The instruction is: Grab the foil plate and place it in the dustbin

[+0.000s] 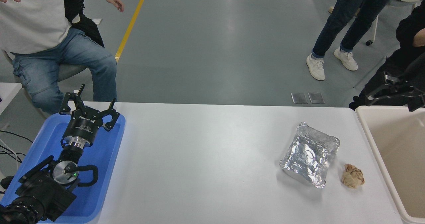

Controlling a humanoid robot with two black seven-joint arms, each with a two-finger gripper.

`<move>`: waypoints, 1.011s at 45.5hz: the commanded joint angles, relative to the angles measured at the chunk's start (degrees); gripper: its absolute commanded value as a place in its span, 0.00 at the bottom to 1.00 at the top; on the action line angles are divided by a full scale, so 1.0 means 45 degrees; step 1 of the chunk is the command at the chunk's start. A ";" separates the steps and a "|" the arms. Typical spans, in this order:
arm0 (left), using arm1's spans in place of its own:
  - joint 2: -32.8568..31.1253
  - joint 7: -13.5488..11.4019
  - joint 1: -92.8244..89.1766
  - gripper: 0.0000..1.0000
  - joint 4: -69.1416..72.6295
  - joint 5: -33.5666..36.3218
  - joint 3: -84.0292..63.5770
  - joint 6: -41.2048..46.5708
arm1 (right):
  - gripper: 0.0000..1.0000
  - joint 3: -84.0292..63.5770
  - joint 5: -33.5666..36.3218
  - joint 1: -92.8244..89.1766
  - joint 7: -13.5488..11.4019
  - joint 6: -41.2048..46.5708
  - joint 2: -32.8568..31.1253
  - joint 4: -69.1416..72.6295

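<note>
The foil plate (pixel 310 154) is a shiny, crinkled silver tray lying flat on the white table (pixel 206 157), right of centre. The dustbin (pixel 395 157) is a large cream bin at the table's right end; only its left part shows, and that part looks empty inside. My right arm comes in at the right edge, and its gripper (pixel 393 88) hangs above the bin's far rim, well away from the plate and mostly cut off. My left gripper (pixel 94 98) is parked open and empty over a blue tray.
A crumpled brown paper ball (pixel 353 176) lies just right of the foil plate, between it and the bin. The flat blue tray (pixel 109 157) sits at the table's left end. A person sits at the far left (pixel 49 51); another stands at the far right (pixel 335 51).
</note>
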 commanded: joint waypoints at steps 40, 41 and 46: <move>0.0000 0.0000 0.0001 1.00 -0.0018 -0.0001 0.0000 0.0000 | 1.00 0.4219 0.3648 -0.8251 0.0016 -0.5762 -0.0270 -0.2816; 0.0000 0.0000 0.0001 1.00 0.0002 -0.0001 0.0000 0.0000 | 1.00 0.4298 0.3648 -0.8310 0.0016 -0.5800 -0.0250 -0.2855; 0.0000 0.0000 0.0001 1.00 0.0002 -0.0001 0.0000 0.0000 | 1.00 0.4493 0.3590 -0.8817 0.0016 -0.6035 -0.0075 -0.2953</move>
